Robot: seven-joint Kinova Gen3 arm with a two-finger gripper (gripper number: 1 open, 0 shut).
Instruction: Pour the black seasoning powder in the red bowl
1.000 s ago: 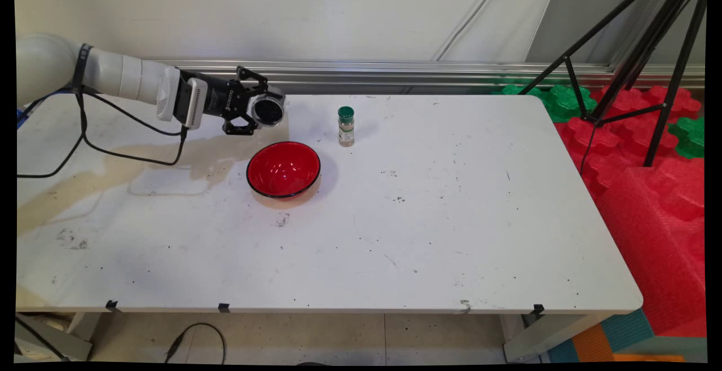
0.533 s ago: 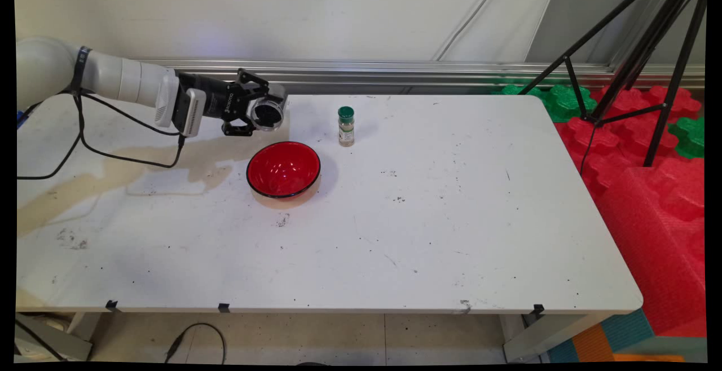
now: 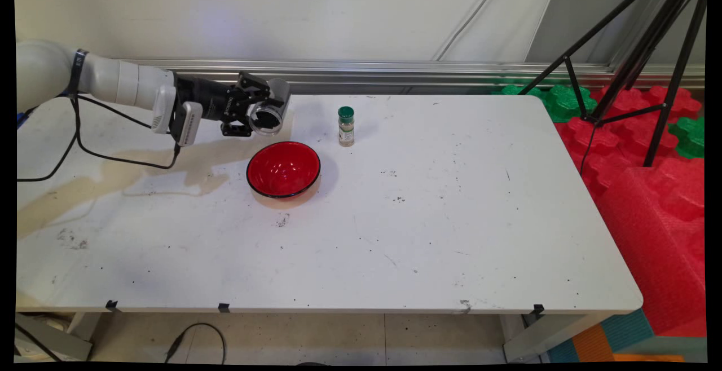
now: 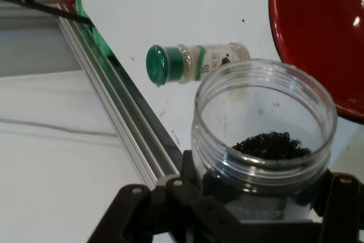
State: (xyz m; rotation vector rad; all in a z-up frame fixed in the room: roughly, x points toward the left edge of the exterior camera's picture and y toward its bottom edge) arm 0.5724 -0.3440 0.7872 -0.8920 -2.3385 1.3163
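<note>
The pincer is clenching a clear open jar, holding it tipped on its side above the worktop, nr the far edge twd the far-left corner; in the hand view the pincer is gripping the jar low on its body, w/ black linkage showing at both sides of it; the jar's mouth is facing the main camera, slightly down, and dark granules are lying in a small heap inside the jar, not filling it; the jar is hanging just beyond the far-left rim of a red bowl, above it and not touching it.

The bowl is sitting upright on the worktop, in the left half, closer to the far edge than the near one; its inside is looking glossy, and whether anything is lying in it can't be told; in the hand view part of the bowl is filling the top-right corner.

A small spice bottle w/ green cap is standing upright nr the far edge, to the right of the jar and apart from both jar and bowl; in the hand view the bottle is showing just past the jar's rim.
</note>
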